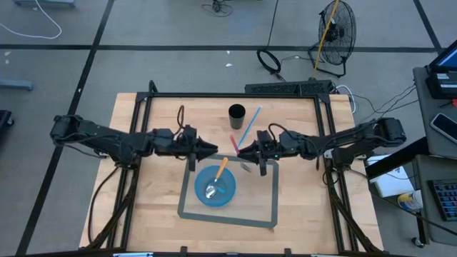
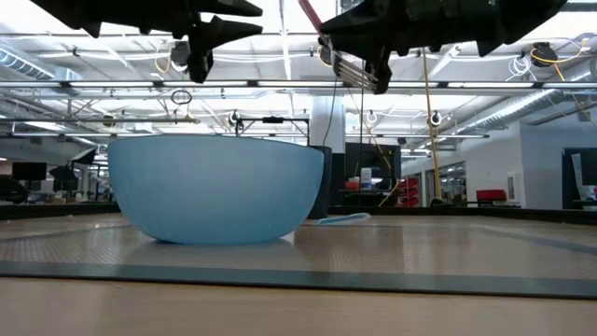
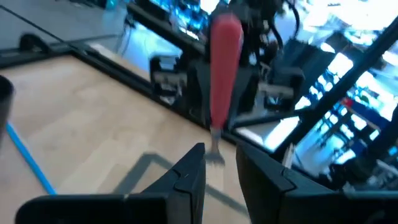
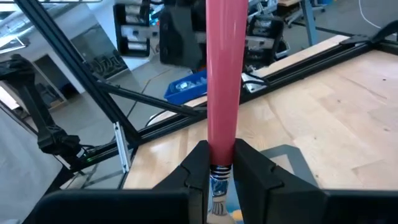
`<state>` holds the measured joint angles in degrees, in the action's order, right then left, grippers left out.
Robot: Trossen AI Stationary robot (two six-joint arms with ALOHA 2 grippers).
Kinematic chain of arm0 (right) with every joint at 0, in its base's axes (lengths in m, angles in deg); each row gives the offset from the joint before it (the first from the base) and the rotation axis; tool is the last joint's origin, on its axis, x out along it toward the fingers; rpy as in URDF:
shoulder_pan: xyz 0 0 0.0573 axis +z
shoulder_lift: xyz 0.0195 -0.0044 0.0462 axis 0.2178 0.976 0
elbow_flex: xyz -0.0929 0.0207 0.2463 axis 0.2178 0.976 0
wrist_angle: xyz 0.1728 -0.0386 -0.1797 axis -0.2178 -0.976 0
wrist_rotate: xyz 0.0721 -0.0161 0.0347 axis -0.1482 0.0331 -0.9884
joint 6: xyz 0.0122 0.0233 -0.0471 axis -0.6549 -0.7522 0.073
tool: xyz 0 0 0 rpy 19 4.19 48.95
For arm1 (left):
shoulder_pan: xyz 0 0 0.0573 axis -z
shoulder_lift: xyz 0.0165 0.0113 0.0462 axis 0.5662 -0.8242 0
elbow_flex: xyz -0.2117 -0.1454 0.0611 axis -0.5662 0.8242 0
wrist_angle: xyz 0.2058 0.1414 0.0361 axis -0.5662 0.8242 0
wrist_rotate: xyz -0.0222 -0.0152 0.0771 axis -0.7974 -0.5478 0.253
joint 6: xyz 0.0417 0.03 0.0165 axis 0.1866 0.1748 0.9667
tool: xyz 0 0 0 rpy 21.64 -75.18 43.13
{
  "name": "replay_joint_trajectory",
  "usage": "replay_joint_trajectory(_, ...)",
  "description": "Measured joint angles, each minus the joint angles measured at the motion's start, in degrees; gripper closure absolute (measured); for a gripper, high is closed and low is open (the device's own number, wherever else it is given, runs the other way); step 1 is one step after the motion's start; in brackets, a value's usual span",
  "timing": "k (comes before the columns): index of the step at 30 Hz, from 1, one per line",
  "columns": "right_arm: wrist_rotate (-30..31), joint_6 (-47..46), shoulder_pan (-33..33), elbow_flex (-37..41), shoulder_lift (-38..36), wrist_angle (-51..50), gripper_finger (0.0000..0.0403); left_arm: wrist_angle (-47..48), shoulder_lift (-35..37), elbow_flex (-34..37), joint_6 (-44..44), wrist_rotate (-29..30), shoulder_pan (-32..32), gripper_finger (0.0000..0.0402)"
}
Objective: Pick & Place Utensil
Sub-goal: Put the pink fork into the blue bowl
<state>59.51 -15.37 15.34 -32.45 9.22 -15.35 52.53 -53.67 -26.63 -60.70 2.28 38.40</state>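
a red-handled utensil (image 4: pixel 222 81) with a metal neck is held up off the table, clamped at the lower end of its handle, the handle rising up and away; in the high view it shows just above the blue bowl (image 1: pixel 215 187). the bowl sits inside the grey taped rectangle and holds an orange-handled metal spoon (image 1: pixel 216 178), handle leaning over the rim.

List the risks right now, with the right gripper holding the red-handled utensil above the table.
1. The right gripper pinches the red-handled utensil only near its lower end, so the long handle might swing or slip in the jaws.
2. The left gripper hangs open close to that handle; the two arms may collide.
3. The blue plastic bowl already holds an orange-handled spoon, so a drop there could knock it.
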Motion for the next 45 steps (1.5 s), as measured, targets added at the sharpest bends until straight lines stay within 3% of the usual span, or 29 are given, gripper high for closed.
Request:
replay_joint_trajectory(5,-0.10,0.69,0.04,-0.63,0.98,0.65,0.0362,-1.47,-0.44,0.00,-0.06,-2.09,-1.97,0.0295)
replay_joint_trajectory(15,0.27,3.42,-0.13,-3.65,1.59,-1.30,0.0362,-15.17,-8.54,0.00,-3.92,-8.86,-3.63,0.0158)
replay_joint_trajectory(20,0.55,2.77,-0.09,-3.63,1.55,-2.13,0.0362,-20.91,-10.98,0.00,-4.01,-8.97,-3.97,0.0126)
replay_joint_trajectory(38,1.71,2.35,-0.02,-3.63,1.57,-4.22,0.0362,-22.51,-18.75,-6.30,-2.38,-9.68,-4.42,0.0176)
replay_joint_trajectory(45,1.64,2.35,-0.02,-3.63,1.57,-4.74,0.0362,-22.36,-19.58,-6.49,-1.78,-10.26,-4.44,0.0233)
